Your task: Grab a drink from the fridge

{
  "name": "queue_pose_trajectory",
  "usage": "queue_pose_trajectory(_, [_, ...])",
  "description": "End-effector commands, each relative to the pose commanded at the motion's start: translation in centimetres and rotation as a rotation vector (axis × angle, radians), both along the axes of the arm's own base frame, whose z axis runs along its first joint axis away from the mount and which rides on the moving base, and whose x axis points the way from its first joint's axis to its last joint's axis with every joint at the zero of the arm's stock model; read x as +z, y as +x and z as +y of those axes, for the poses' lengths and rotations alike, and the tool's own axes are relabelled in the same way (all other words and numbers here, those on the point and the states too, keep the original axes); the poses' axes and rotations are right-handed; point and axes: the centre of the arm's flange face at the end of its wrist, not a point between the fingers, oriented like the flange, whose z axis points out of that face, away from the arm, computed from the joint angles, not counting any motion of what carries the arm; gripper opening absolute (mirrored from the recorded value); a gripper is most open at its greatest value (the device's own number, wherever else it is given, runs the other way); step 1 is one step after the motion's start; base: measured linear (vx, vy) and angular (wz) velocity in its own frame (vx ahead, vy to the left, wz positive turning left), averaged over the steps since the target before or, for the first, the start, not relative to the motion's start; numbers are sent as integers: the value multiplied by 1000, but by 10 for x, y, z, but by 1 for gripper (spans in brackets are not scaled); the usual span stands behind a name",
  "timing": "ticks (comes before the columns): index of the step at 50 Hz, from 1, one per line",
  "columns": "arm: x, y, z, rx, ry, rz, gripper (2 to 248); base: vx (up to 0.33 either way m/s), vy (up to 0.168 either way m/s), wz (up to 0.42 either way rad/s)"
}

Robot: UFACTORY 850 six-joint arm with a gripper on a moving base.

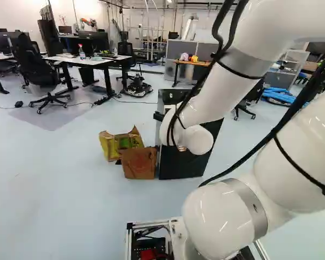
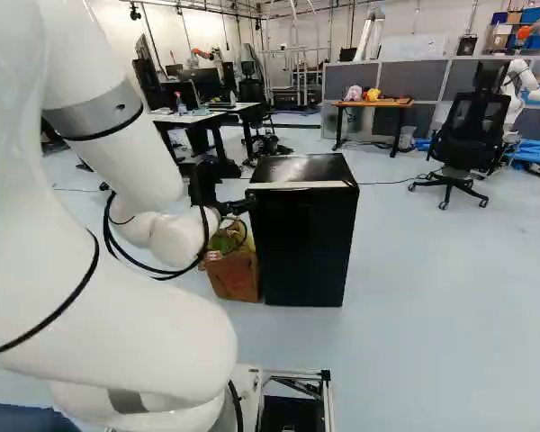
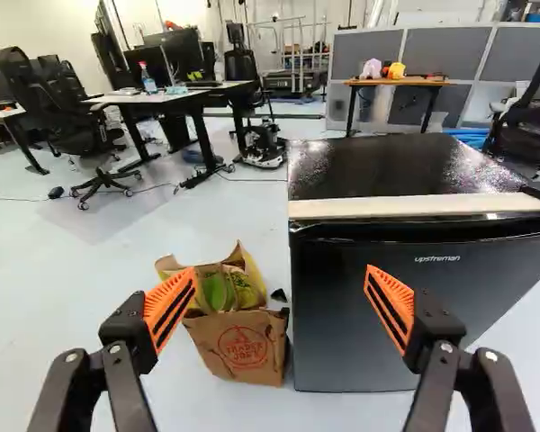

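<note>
Facing the black mini fridge (image 3: 337,315), held the black gripper (image 2: 241,205) open near its upper front, with the orange pads (image 3: 394,292) wide apart. Found the fridge upright on the pale floor (image 2: 432,315), with its door shut and a whitish strip (image 3: 414,206) along the top front edge. Could not tell where the drink was, with the fridge's inside hidden. Saw a brown paper bag (image 3: 243,346) just beside the fridge and yellow-and-green packaging (image 3: 220,290) behind the bag's front. Noticed a bottle (image 3: 148,83) on a desk (image 3: 117,97) well beyond.
</note>
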Motion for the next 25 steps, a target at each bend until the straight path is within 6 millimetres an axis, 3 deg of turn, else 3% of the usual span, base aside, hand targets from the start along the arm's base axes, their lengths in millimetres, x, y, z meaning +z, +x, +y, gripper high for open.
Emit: queue_pose_trajectory(25, [-17,25,17,-85,33,36,247,0,0,0])
